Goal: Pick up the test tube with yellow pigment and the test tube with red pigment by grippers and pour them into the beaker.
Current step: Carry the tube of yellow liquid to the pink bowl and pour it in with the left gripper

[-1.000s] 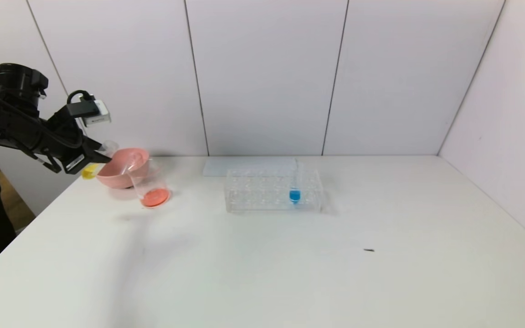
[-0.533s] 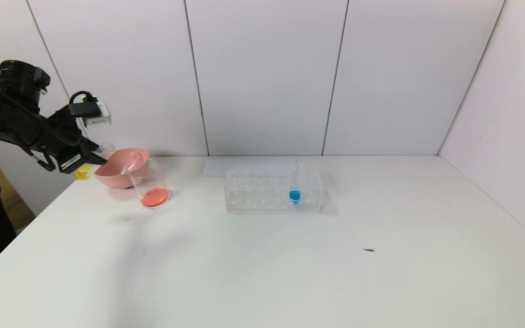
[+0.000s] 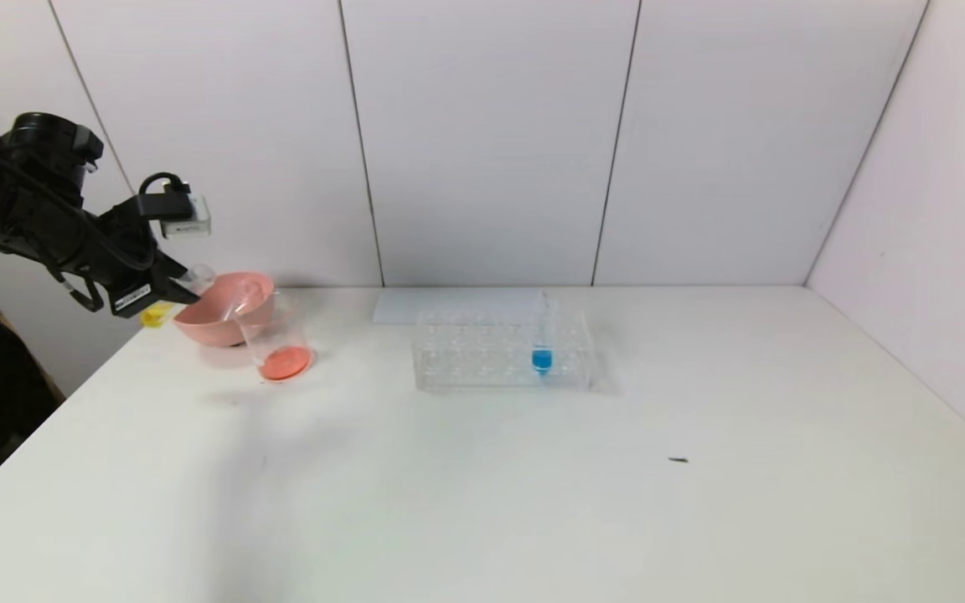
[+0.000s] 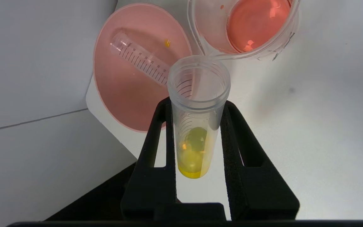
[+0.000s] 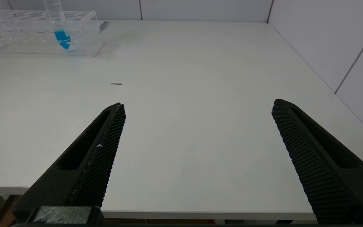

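Note:
My left gripper (image 3: pixel 171 291) (image 4: pixel 197 105) is shut on the test tube with yellow pigment (image 3: pixel 156 314) (image 4: pixel 192 148). It holds the tube at a slant above the table's far left corner, mouth pointing toward the pink bowl (image 3: pixel 219 314) (image 4: pixel 118 94) and the yellow liquid still at the bottom. The beaker (image 3: pixel 277 339) (image 4: pixel 250 25) stands just right of the bowl with red-orange liquid in its base. No test tube with red pigment is in view; an empty graduated tube (image 4: pixel 140 61) lies in the bowl. My right gripper (image 5: pixel 198 105) hangs open over the table's near right edge.
A clear tube rack (image 3: pixel 501 352) (image 5: pixel 39 34) stands mid-table with a blue-liquid tube (image 3: pixel 542 358) (image 5: pixel 62 36) in it. A grey plate (image 3: pixel 457 306) lies behind the rack. A small dark speck (image 3: pixel 678 460) is on the table. Walls close the back and right.
My left arm has shifted slightly right and its wrist has turned a little. The yellow tube stays gripped beside the bowl. Nothing else has moved.

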You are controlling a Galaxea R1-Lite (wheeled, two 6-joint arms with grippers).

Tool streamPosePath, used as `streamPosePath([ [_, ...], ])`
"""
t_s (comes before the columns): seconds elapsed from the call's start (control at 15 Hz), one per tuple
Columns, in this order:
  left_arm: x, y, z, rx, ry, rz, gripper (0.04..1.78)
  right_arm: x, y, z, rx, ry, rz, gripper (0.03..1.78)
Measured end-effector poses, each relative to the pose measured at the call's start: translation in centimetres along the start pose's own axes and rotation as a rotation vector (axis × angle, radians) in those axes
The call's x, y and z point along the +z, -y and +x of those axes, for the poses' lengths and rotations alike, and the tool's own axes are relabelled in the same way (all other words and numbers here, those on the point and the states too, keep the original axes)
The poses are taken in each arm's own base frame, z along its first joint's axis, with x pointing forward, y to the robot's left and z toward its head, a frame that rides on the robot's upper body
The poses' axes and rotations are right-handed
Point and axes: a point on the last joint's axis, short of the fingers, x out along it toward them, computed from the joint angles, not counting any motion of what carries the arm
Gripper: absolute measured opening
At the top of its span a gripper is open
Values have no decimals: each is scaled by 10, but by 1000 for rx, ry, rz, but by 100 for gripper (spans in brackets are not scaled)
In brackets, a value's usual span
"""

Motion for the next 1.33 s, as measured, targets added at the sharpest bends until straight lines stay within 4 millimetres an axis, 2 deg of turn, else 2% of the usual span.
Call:
streamPosePath([
  [0.47, 6, 0, 4, -30, 0, 55, 45, 0, 0, 0, 0, 0, 0, 170],
  [1.33, 7, -2, -3, -12, 12, 119, 45, 0, 0, 0, 0, 0, 0, 170],
])
